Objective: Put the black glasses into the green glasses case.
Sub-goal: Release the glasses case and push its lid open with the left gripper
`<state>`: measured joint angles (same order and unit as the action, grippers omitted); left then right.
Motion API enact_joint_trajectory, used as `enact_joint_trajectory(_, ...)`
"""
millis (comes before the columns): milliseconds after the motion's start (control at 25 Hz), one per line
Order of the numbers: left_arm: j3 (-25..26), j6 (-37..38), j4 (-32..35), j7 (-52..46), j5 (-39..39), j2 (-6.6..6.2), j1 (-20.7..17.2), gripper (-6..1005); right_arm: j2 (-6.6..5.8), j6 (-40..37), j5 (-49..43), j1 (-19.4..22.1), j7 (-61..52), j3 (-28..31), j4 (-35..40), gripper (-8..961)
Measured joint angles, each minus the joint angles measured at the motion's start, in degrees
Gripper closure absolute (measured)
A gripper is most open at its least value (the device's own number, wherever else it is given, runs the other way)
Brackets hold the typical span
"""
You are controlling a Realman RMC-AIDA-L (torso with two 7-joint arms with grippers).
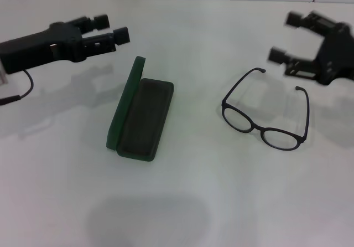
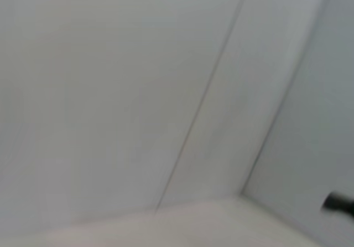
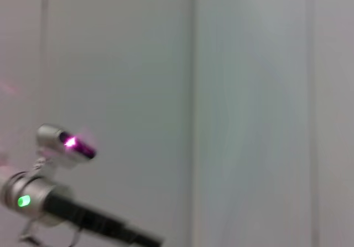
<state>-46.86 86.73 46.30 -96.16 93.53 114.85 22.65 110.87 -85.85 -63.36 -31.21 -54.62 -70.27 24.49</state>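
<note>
The green glasses case [image 1: 139,117] lies open on the white table, left of centre, its lid standing up along its left side and its dark lining showing. The black glasses [image 1: 267,111] rest on the table to the right of the case, temples unfolded and pointing away from me. My left gripper [image 1: 113,27] hovers at the upper left, behind the case, fingers apart and empty. My right gripper [image 1: 286,36] hovers at the upper right, just behind the glasses' temples, open and empty. The wrist views show neither the case nor the glasses.
The white table [image 1: 182,202] meets a tiled wall at the back. A cable [image 1: 22,89] hangs from the left arm. The right wrist view shows the other arm [image 3: 50,197] with a green and a pink light against the wall.
</note>
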Motion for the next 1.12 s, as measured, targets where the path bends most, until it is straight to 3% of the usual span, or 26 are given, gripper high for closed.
enact_joint_trajectory(240,-1.14,-0.86,11.64,-17.17,15.92,1.52,1.84,125,0.15,1.00,-0.06,0.55,0.08,2.21,-0.01,79)
enact_joint_trajectory(480,-3.11,-1.33,16.46,-25.10,31.03,4.82,4.94,124,0.15,1.14,-0.20,0.58,0.24,1.90,-0.06,79)
enact_joint_trajectory(640,-7.78,-4.17,16.91,-28.43,33.36,4.72,5.08,151,0.36,0.91,-1.17,0.64,0.80,1.90,-0.04,80)
enact_joint_trajectory(1120,-13.36,-10.13,17.69,-31.53,37.41,5.01,4.48,231,0.48,0.52,-2.89,0.81,1.02,1.94,0.03,80)
